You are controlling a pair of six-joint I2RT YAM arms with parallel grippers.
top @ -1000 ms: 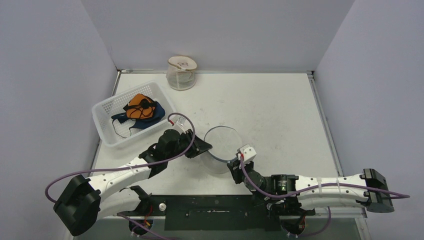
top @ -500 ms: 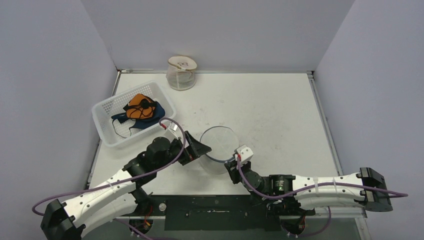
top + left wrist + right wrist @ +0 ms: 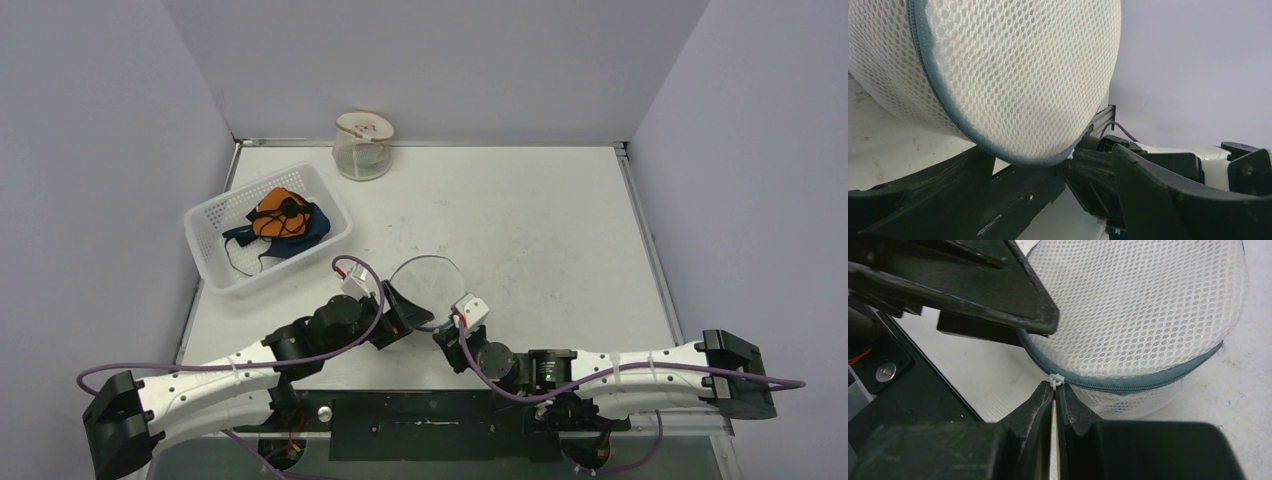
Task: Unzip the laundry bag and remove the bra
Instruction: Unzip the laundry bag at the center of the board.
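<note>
**Right hand pinches the zipper pull, left hand straddles the bag**

The laundry bag [image 3: 428, 287], a round drum of white mesh with a blue-grey zipper [image 3: 1148, 382] around it, stands on the worktop [image 3: 540, 220] near the front edge, between the two arms. The right hand [image 3: 1054, 390] comes to it from the near side. Its two fingers are closed almost together, and the small white zipper pull [image 3: 1055, 378] sits just at their tips. To the right of the pull the zipper band looks closed; to the left it goes under a finger of the other hand, so I cannot tell there.

The left hand [image 3: 405, 308] is at the left side of the bag, with its fingers spread wide. In the left wrist view the lower edge of the bag lies between them and seems to touch one finger. The two hands are very close together, and the left finger partly covers the zipper in the right wrist view.

What is inside the bag cannot be made out through the mesh.

Well apart, at the left of the worktop, a white basket [image 3: 205, 250] holds orange and dark blue garments [image 3: 278, 222] with thin straps. A second mesh bag, with beige trim, stands at the far edge by the wall.
</note>
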